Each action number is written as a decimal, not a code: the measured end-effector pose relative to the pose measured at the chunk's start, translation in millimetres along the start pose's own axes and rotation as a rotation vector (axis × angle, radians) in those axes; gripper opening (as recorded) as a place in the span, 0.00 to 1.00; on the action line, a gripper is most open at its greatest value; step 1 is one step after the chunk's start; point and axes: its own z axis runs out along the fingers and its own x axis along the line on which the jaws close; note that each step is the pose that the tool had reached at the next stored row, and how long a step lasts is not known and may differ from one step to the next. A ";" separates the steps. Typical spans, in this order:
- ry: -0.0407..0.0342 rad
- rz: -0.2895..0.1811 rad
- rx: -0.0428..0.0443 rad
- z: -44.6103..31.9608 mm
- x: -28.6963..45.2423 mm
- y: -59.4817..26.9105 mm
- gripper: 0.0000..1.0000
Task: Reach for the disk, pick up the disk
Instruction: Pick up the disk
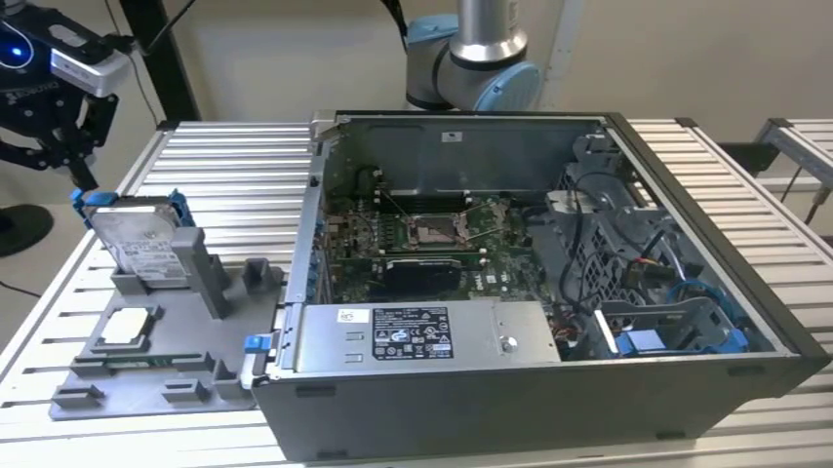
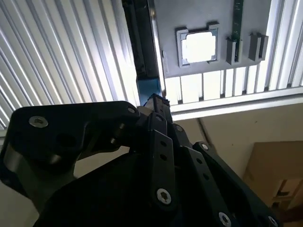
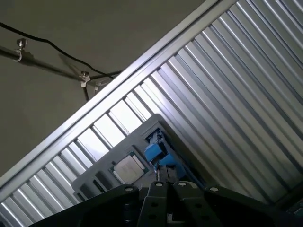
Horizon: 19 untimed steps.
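Starting at the edge of the slatted table [image 1: 234, 185] nearest the exterior camera, a grey fixture tray [image 1: 131, 385] lies flat, its moulded pockets each shaped to keep one part in a known spot. A small square silver chip [image 1: 127, 325] sits in one such pocket, also seen in both wrist views [image 2: 200, 46] [image 3: 127, 169].

Just behind the chip, the disk [image 1: 140, 239] stands on edge in an upright slot of the tray, leaning a little, label side facing the camera. Standing it up like this leaves its top edge free for a grasp from above. Its blue bracket [image 1: 92, 199] frames the metal body and sticks up at the top corners, giving a thin lip to pinch.

The black fingers [image 1: 78, 166] come down at that upper corner, on the exterior view's left. They are drawn close together, with the tips at the bracket; in the second wrist view they [image 2: 158, 137] taper to a point against the blue plastic [image 2: 149, 89]. In the first wrist view the tips [image 3: 158, 187] meet the bracket [image 3: 156, 151] likewise. I judge them pinched on the bracket lip, with the disk seated in its slot and not lifted.

Beside the tray, across the exterior view's centre and right, an open computer case [image 1: 521, 390] rests on the table, with a long grey box [image 1: 416, 336] near its front and the motherboard [image 1: 430, 234] beyond. Behind the case rises the arm's base [image 1: 475, 68].
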 end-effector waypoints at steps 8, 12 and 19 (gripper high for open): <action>0.0043 -0.110 -0.0003 -0.2 -1.2 -1.5 0.00; 0.0065 -0.174 -0.0004 0.1 -1.3 -1.7 0.00; 0.0089 -0.280 0.0016 0.9 -1.4 -1.7 0.00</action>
